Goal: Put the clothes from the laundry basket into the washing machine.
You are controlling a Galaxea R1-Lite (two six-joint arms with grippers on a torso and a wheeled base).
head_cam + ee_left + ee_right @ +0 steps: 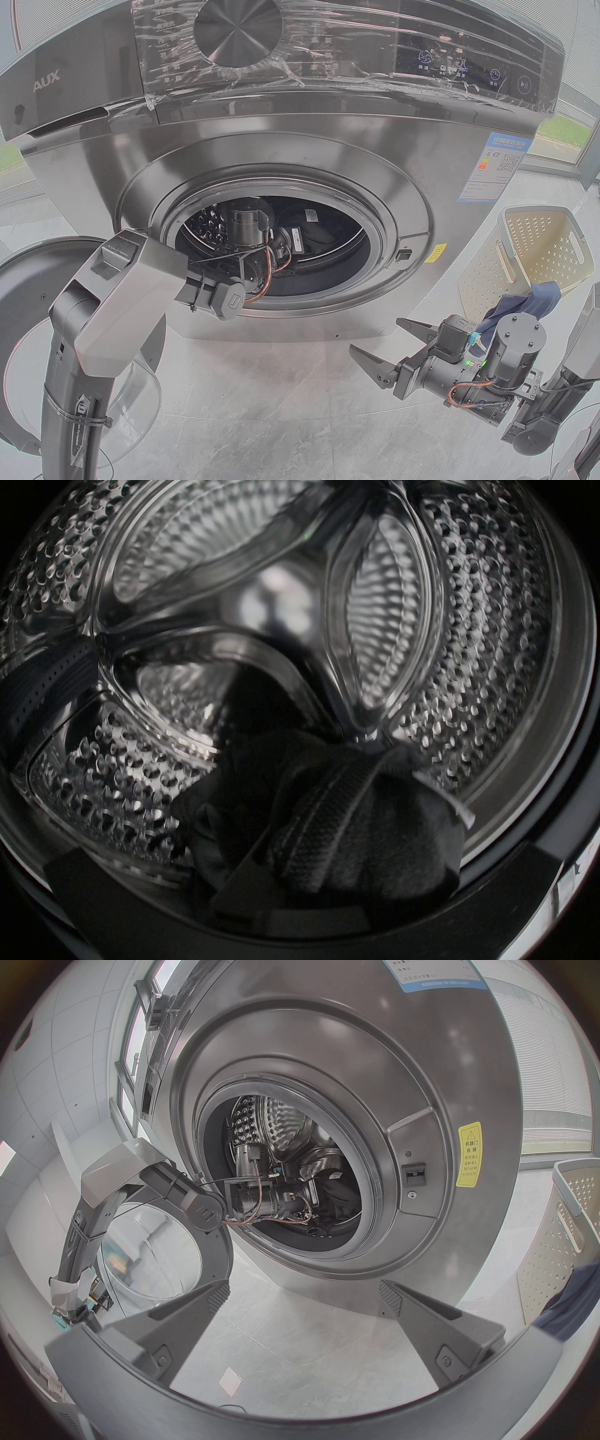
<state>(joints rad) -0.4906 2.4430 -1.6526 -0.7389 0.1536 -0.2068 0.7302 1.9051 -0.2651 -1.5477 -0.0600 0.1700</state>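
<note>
In the head view the washing machine (281, 144), brushed grey metal with a round opening, sits at the centre. Its glass-fronted door (25, 300) is swung wide at 8 o'clock. The left pincer (312, 1196) is inside the opening, and it is clenched. Its wrist view looks into the drum (487, 636), shiny steel dimpled with small holes and moulded ribs. A dark garment (350, 830), coarse-knit and crumpled, is held in the left pincer, inside the drum.

The laundry basket (487, 281) stands at 3 o'clock, cream plastic with stiff, perforated walls. A blue garment (537, 300) hangs over its near rim towards 4 o'clock. The right pincer (375, 334) hovers over the tiled floor (250, 400) at 5 o'clock, released and holding nothing.

The cloth looks light, limp and not fragile, and it will probably sag and trail when lifted. The best place to take hold is likely a bunched fold near the rim, pinched deep so no loose end snags the basket's holes or the machine's lip.
</note>
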